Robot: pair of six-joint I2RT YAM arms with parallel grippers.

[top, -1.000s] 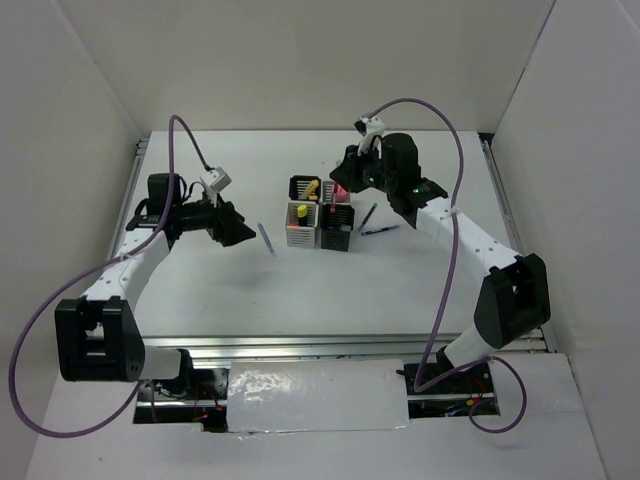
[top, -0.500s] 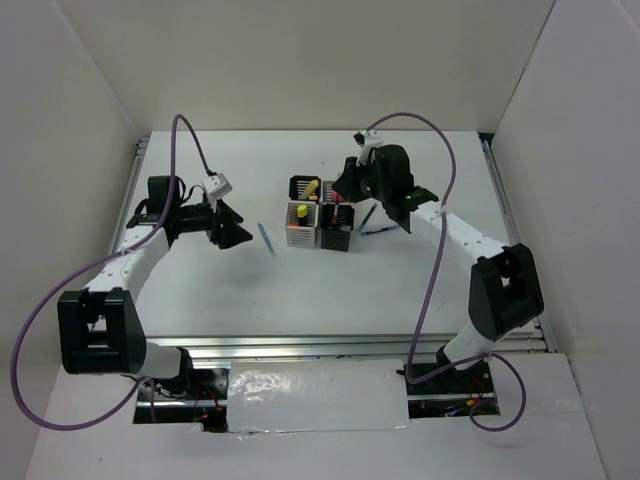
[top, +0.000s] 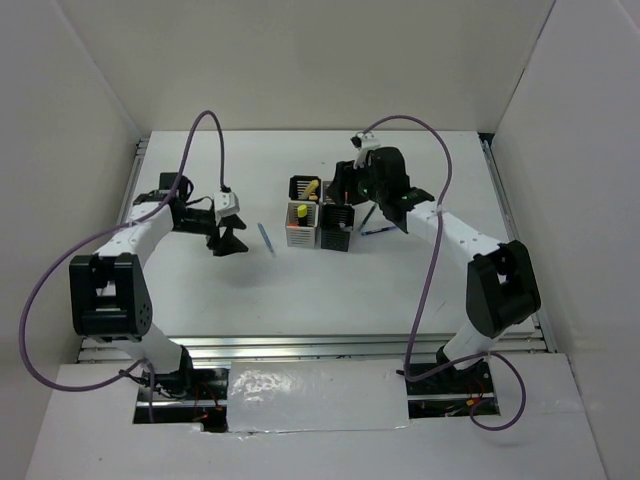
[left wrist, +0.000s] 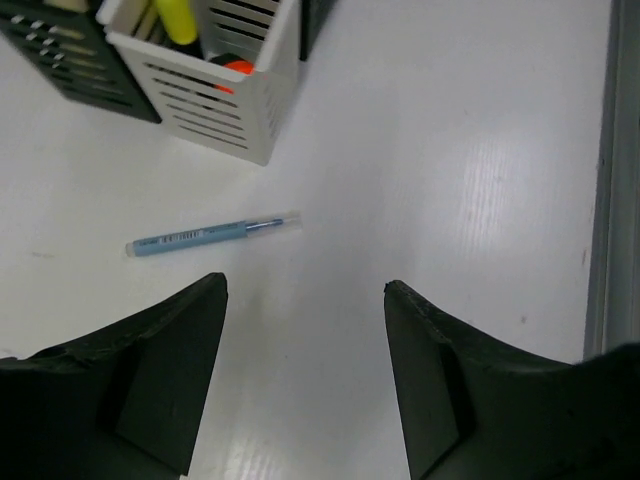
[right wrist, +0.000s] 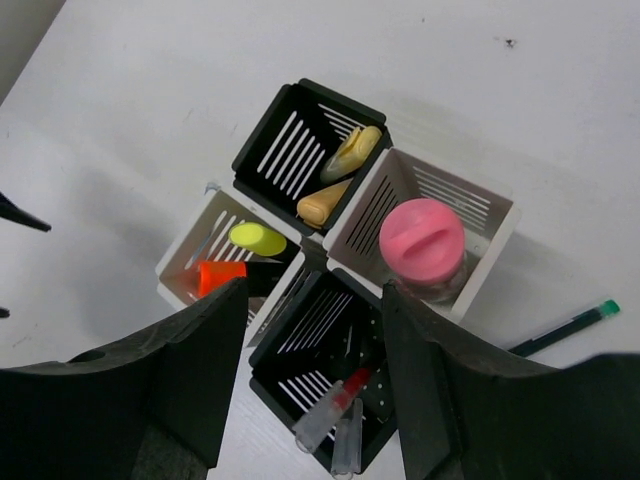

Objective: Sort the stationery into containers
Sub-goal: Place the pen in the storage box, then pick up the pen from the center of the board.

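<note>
Four small cups stand in a two-by-two cluster (top: 300,236). In the right wrist view the far black cup (right wrist: 300,92) holds pale yellow (right wrist: 352,150) and peach (right wrist: 322,206) highlighters. One white cup (right wrist: 495,225) holds a pink-lidded jar (right wrist: 422,240). The other white cup (right wrist: 180,258) holds yellow (right wrist: 257,238) and orange (right wrist: 220,275) highlighters. The near black cup (right wrist: 262,365) holds clear-capped pens (right wrist: 335,415). My right gripper (right wrist: 315,288) is open and empty above the cluster. My left gripper (left wrist: 305,290) is open and empty, low over the table just short of a blue pen (left wrist: 213,234).
Two dark pens (top: 372,222) lie on the table right of the cluster; one with a green end shows in the right wrist view (right wrist: 560,328). The blue pen (top: 265,238) lies between my left gripper (top: 228,240) and the cups. White walls enclose the table.
My left arm has come down and its gripper now points down close to the blue pen. My right gripper has moved a little lower, over the cups.
</note>
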